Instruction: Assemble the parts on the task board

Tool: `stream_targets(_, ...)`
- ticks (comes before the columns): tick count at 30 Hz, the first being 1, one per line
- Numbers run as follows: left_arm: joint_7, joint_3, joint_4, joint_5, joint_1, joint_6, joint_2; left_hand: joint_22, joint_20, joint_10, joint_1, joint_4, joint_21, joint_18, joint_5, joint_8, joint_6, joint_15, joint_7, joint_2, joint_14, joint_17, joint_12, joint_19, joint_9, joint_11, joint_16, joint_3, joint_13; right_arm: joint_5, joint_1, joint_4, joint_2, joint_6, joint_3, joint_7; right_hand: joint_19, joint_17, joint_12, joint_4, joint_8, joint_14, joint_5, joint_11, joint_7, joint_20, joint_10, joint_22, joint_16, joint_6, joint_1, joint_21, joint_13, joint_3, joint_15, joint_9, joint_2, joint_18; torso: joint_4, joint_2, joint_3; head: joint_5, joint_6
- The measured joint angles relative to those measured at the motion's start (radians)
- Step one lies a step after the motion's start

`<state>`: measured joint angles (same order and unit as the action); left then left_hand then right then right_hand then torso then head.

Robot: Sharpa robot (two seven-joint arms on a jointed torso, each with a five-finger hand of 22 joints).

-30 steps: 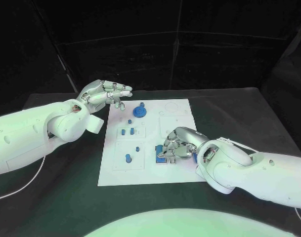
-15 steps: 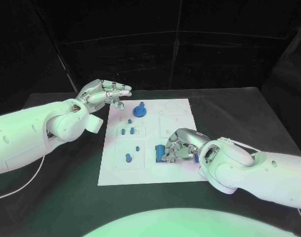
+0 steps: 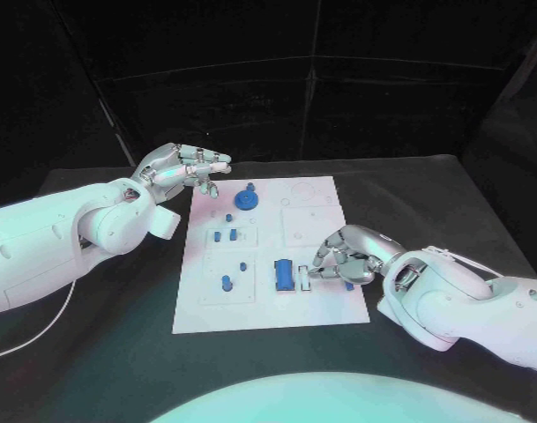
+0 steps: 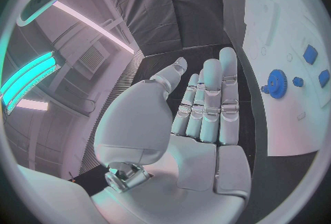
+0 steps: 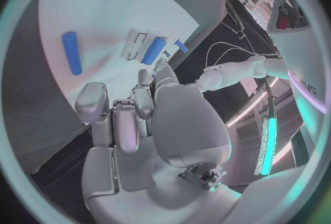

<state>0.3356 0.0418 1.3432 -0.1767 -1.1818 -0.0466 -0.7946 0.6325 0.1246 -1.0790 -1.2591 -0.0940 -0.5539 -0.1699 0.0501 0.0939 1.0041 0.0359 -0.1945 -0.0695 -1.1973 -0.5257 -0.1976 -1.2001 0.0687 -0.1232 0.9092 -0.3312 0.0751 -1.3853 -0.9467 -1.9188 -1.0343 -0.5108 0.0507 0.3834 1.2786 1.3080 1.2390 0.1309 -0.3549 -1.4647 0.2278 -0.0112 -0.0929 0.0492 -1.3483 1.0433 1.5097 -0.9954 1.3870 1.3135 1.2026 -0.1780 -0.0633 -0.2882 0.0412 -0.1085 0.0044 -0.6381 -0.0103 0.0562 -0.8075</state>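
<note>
The black table [image 3: 115,300] carries the white task board [image 3: 325,304] in its middle, with the two white arms coming in from both sides.

The left arm [image 3: 40,242] reaches to the far left corner of the board. Its left hand [image 3: 182,167] hangs above the table just beside that corner; the fingers are partly curled in the head view, while the left wrist view shows them lying straight side by side (nothing is between them).

The right arm [image 3: 497,304] lies along the near right side. The right hand [image 3: 348,256] is over the right edge of the board, with its fingers bent down toward the surface. I cannot tell if the fingertips pinch something small.

On the board, the long blue block [image 3: 284,274] lies flat in the near middle, just beside the right hand but apart from it. The blue gear [image 3: 248,199] sits near the far left corner, close to the left hand. Several small blue pegs [image 3: 227,283] stand or lie in the left column of the board, between the gear and the near edge.
</note>
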Motion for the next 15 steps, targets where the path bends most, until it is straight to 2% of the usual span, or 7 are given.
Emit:
stream_targets(2, 0.0, 0.0, 0.001, 0.0, 0.0, 0.0, 0.0, 0.0, 0.0, 0.0, 0.0, 0.0, 0.0, 0.0, 0.0, 0.0, 0.0, 0.0, 0.0, 0.0, 0.0, 0.0, 0.0, 0.0, 0.0, 0.0, 0.0, 0.0, 0.0, 0.012, 0.0, -0.005, -0.035, -0.002, 0.0, -0.007, -0.007, 0.0, -0.002, 0.015, 0.017, -0.002, 0.034, -0.007, -0.008, 0.007, 0.007, -0.012, -0.006, 0.007, -0.017, -0.009, -0.019, -0.008, 0.008, 0.007, -0.01, 0.0, -0.001, 0.001, 0.0, 0.003, 0.0)
stream_targets(4, 0.0, 0.001, 0.001, 0.0, 0.0, 0.0, 0.0, 0.0, 0.0, 0.0, 0.0, 0.0, 0.0, 0.0, 0.0, 0.0, 0.0, 0.0, 0.0, 0.0, 0.0, 0.0, 0.0, 0.0, 0.0, 0.0, 0.0, 0.0, 0.0, 0.021, 0.0, -0.005, -0.065, -0.001, 0.0, -0.012, -0.01, 0.0, -0.013, 0.026, 0.031, -0.002, 0.081, -0.012, -0.009, 0.01, 0.012, -0.021, -0.009, 0.009, -0.032, -0.012, -0.025, -0.018, 0.008, 0.013, -0.015, 0.0, -0.0022, 0.002, 0.0, 0.006, 0.0)
stream_targets(5, 0.0, 0.002, 0.002, 0.0, 0.0, 0.0, 0.0, -0.001, 0.0, 0.0, 0.0, 0.0, 0.0, 0.0, 0.0, 0.0, 0.0, 0.0, 0.0, 0.0, 0.0, 0.0, -0.002, 0.0, 0.0, 0.0, 0.0, 0.0, 0.0, 0.024, 0.0, -0.005, -0.075, -0.001, 0.0, -0.013, -0.01, 0.0, -0.016, 0.029, 0.037, -0.002, 0.091, -0.012, -0.009, 0.01, 0.012, -0.023, -0.009, 0.009, -0.033, -0.014, -0.027, -0.021, 0.008, 0.015, -0.016, 0.0, -0.0027, 0.002, 0.0003, 0.008, 0.0)
stream_targets(10, 0.0, 0.011, 0.005, 0.0, 0.0, 0.0, -0.003, -0.002, 0.0, 0.004, 0.0, 0.003, 0.0, 0.0, 0.0, 0.0, 0.0, 0.0, 0.0, 0.0, 0.0, 0.001, -0.005, 0.0, 0.0, 0.004, 0.0, 0.003, 0.0, 0.023, 0.0, 0.001, -0.109, 0.005, 0.0, -0.01, -0.013, 0.0, -0.02, 0.033, 0.048, 0.001, 0.107, -0.008, -0.009, 0.013, 0.016, -0.025, -0.014, 0.009, -0.04, -0.014, -0.033, -0.025, 0.012, 0.021, -0.015, 0.0, -0.0037, 0.002, 0.0012, 0.022, 0.003)
stream_targets(15, 0.0, 0.015, 0.006, 0.0, 0.0, 0.0, -0.004, -0.002, 0.0, 0.004, 0.0, 0.003, 0.0, 0.0, 0.0, 0.0, 0.0, 0.0, 0.0, 0.0, 0.0, 0.001, -0.005, 0.0, 0.0, 0.004, 0.0, 0.003, 0.0, -0.001, 0.0, 0.012, -0.125, 0.017, 0.0, 0.017, -0.013, 0.0, -0.02, 0.033, 0.053, 0.001, 0.112, -0.008, -0.009, 0.013, 0.016, -0.026, -0.014, 0.009, -0.033, -0.014, -0.033, -0.025, 0.012, 0.022, -0.008, 0.0, -0.0041, 0.002, 0.0012, 0.035, 0.004)
